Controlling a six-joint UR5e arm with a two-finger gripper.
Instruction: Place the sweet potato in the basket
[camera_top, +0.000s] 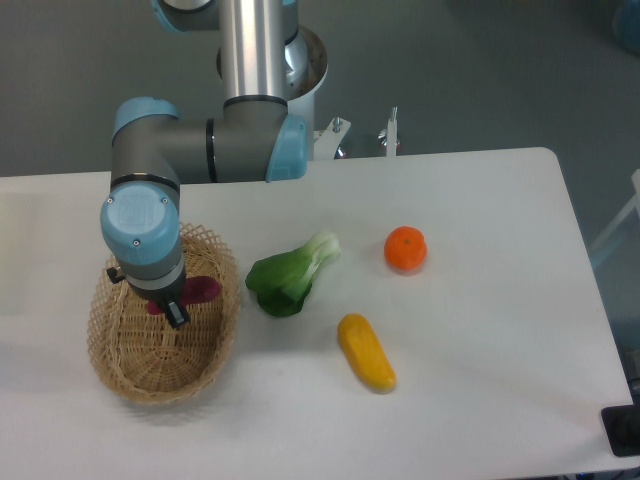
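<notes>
Hanging over the basket (150, 375), the claw (172, 308) is mostly hidden under the arm's blue-capped wrist, so only one dark finger tip shows. The sweet potato (200, 291) peeks out as magenta patches on either side of that finger, which suggests it is clamped between the fingers, but I cannot tell for sure whether they grip it or have let go. Its height is also unclear: it sits inside the basket's outline, near the upper right part of the bowl, yet it may be held above the weave or resting on it.

That position makes sense for the task, since a release here should drop the tuber inside the rim, not on it. The lacy rim is close on the right, so a release further toward the middle would be safer.

Outside the basket, just to its right, lies a green leafy vegetable (290, 279). Further right is an orange fruit (406, 249), and below them a yellow vegetable (366, 353), all on the white table (500, 400). None of these stands in the arm's way, and none needs moving.
</notes>
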